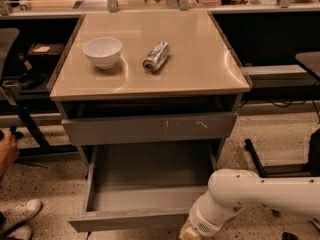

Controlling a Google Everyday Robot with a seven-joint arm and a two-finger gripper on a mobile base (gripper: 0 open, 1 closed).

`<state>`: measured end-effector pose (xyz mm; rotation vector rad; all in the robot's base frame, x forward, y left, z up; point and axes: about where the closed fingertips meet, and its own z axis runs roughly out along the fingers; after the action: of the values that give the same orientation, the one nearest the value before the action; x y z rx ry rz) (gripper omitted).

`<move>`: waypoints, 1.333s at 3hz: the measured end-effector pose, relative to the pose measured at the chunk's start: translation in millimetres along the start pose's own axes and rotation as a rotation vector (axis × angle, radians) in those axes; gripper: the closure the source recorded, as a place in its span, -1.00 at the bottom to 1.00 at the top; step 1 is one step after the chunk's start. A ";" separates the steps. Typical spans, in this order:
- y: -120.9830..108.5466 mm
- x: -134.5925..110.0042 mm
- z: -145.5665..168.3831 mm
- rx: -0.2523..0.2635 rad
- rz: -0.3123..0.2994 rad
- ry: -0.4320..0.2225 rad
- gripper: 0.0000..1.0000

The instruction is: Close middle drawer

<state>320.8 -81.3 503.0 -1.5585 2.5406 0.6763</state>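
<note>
The middle drawer [150, 176] is pulled far out below the beige tabletop [195, 69]. Its grey box interior is bare and its plain flat front [127, 219] faces me near the bottom of the view. Above it sits the grey drawer front with pale scratch marks [150, 128], pushed in. My white arm [260, 191] reaches in from the lower right. My gripper [187, 232] is at the bottom edge, in front of the open drawer's right part, mostly cut off by the frame.
A white bowl [102, 51] and a can lying on its side [156, 56] rest on the tabletop. A person's hand [6, 151] and shoes [17, 218] are at the left. A chair base [260, 159] stands at the right.
</note>
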 end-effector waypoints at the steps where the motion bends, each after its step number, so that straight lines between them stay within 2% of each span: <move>1: -34.5 -1.1 26.8 0.031 0.018 -0.003 1.00; 2: -60.9 -7.1 38.5 0.065 0.011 0.006 1.00; 3: -62.1 -7.1 39.3 0.066 0.009 0.008 0.64; 4: -62.1 -7.1 39.3 0.066 0.009 0.008 0.18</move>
<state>371.8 -83.0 449.7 -1.5330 2.5499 0.5814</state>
